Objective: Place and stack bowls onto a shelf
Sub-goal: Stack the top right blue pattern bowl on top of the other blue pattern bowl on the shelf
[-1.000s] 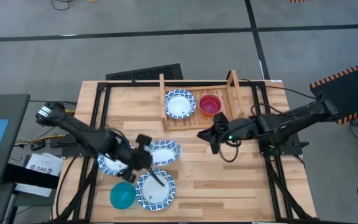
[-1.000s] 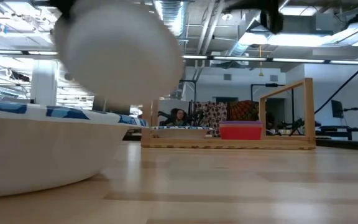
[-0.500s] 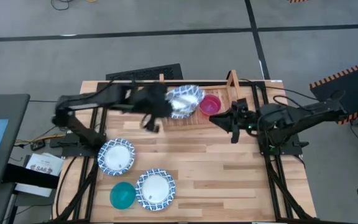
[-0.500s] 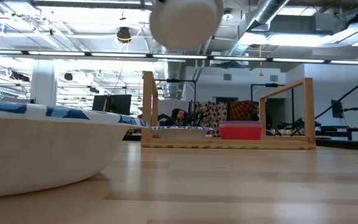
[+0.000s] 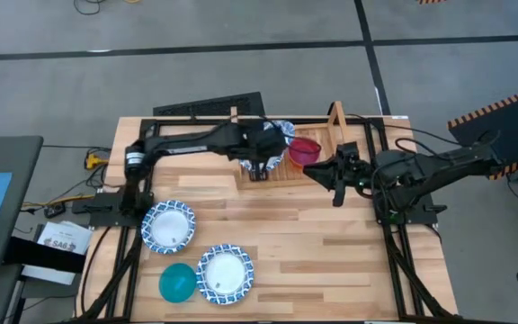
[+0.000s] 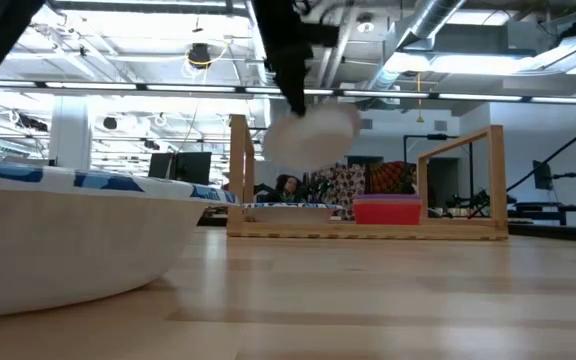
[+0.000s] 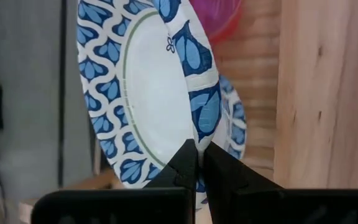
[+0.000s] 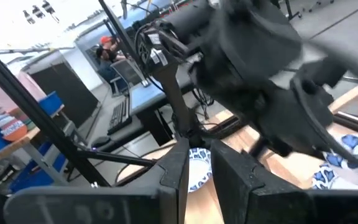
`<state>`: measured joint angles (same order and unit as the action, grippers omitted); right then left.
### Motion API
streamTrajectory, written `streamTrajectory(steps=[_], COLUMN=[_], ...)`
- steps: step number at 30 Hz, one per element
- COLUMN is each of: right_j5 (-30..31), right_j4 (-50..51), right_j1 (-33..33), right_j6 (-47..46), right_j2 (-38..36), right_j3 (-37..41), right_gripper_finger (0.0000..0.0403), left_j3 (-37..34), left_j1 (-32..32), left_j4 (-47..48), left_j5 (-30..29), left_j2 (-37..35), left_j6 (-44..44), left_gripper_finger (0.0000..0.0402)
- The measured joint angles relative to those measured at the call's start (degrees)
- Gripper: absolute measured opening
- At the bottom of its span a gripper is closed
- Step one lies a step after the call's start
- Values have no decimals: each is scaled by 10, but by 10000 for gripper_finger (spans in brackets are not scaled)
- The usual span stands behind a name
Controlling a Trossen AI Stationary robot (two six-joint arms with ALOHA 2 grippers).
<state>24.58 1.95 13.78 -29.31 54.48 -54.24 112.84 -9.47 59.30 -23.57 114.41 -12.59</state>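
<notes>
Left gripper [image 7: 196, 163] holding a bowl above the small light wooden rack [image 5: 317, 167]

Its fingers pinch the rim of a wide white bowl with a blue patterned rim [image 7: 148, 87], tilted on edge over a matching bowl [image 7: 235, 127] lying on the slats beside a small red plastic bowl [image 5: 304, 149]. The right gripper [image 5: 315, 172] hovers just beside the rack, fingers slightly apart and empty

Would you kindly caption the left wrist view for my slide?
Left gripper pinches a blue-rimmed white bowl by its rim above the wooden shelf.
</notes>
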Motion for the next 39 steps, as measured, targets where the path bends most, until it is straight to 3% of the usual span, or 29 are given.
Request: streamTrajectory(steps=[4,11,22,39], right_j5=[0,2,2,2], right_j4=[4,8,9,10], right_j1=[-1,-2,-2,-2], right_j6=[0,-6,-6,-6], right_j2=[8,16,18,18], right_j3=[0,0,0,0], right_gripper_finger=[95,95,95,95], left_j3=[0,0,-15,8], left_j1=[0,-1,-8,-17], left_j4=[13,27,21,22], left_j5=[4,-21,-41,-38], left_j2=[35,87,95,95], left_j6=[55,79,77,76], left_gripper_finger=[0,0,8,154])
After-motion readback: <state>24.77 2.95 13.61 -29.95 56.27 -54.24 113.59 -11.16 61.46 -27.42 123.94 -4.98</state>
